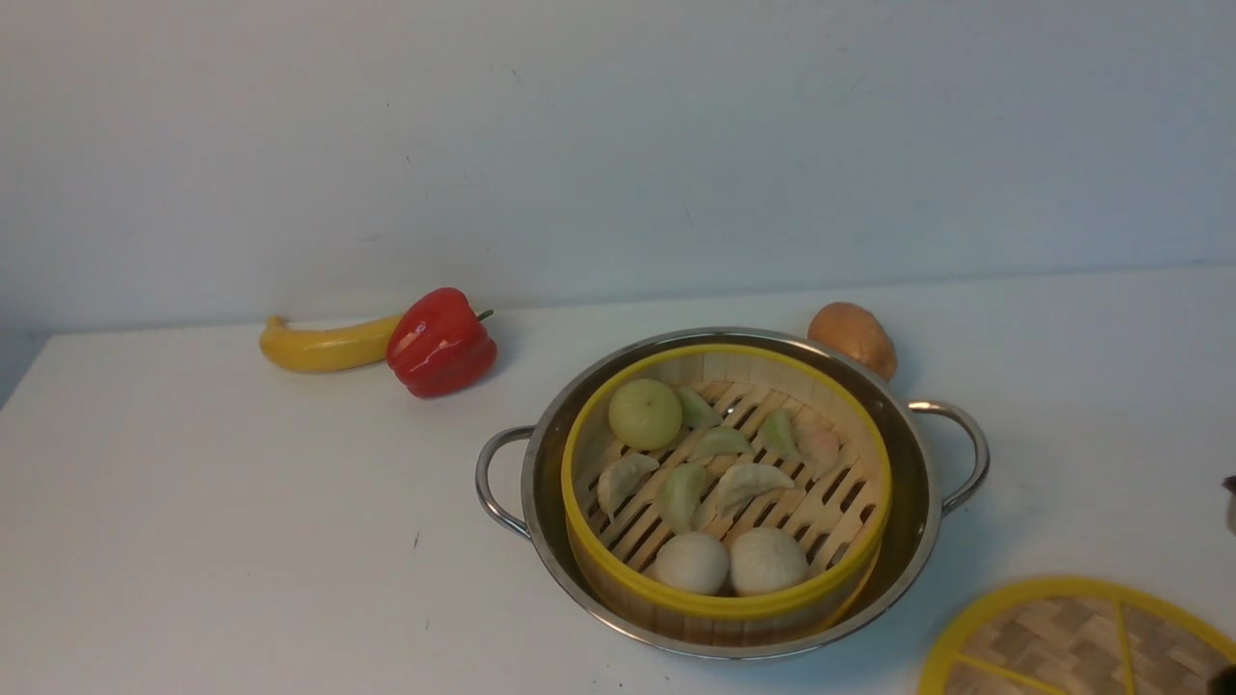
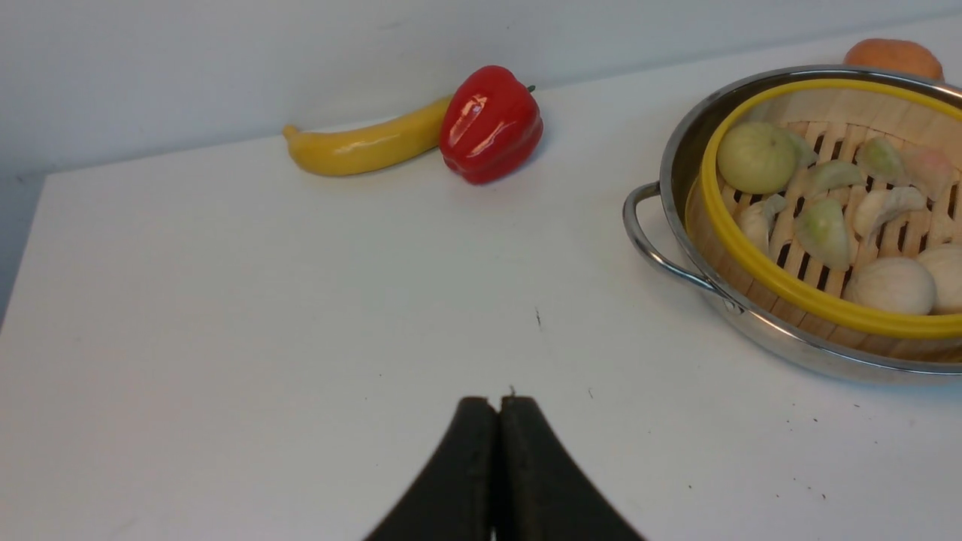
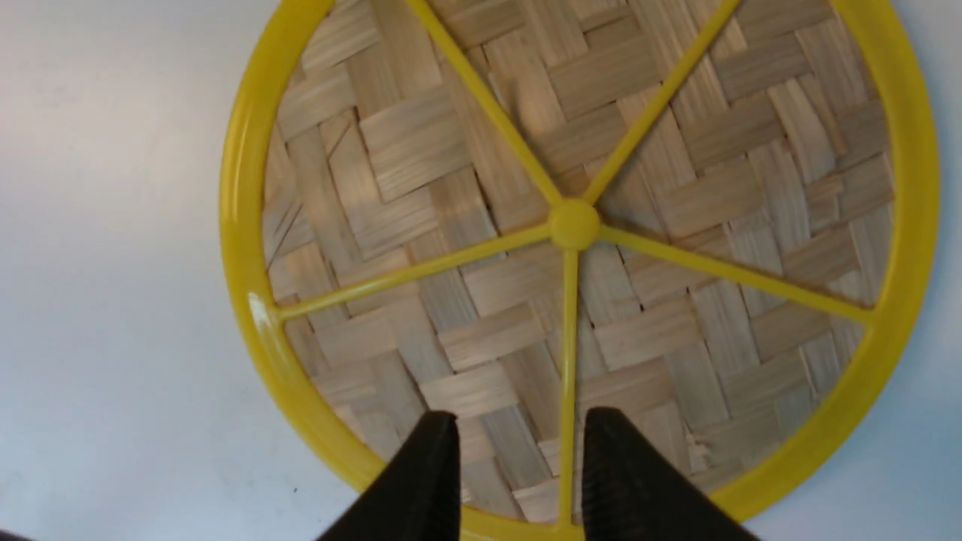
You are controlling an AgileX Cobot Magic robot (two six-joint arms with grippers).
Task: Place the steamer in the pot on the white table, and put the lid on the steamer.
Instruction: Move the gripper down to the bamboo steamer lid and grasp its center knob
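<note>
- My left claw (image 2: 497,402) is pressed together, the two black fingertips meeting with no gap and nothing between them. It sits over a bare stretch of the white table (image 1: 241,521), well apart from the pot.
- My right claw (image 3: 518,424) stands apart, empty. It is above the lid (image 3: 575,225), near the lid's rim, and one yellow spoke runs through the gap between my fingertips. I cannot tell whether they touch the weave.
- The lid lies flat on the table at my right, near the pot but not touching it. The front view shows only part of it, at the lower right corner.
- The steamer (image 1: 744,369) sits inside the pot (image 1: 910,512), its yellow rim level and uncovered. On its slatted floor are pale dumplings, two white buns and a greenish bun.
- Behind the pot, at my right, is a brown rounded vegetable (image 1: 853,338).
- A banana (image 1: 323,346) and a red bell pepper (image 1: 441,341) lie touching at the far left, near the wall.
</note>
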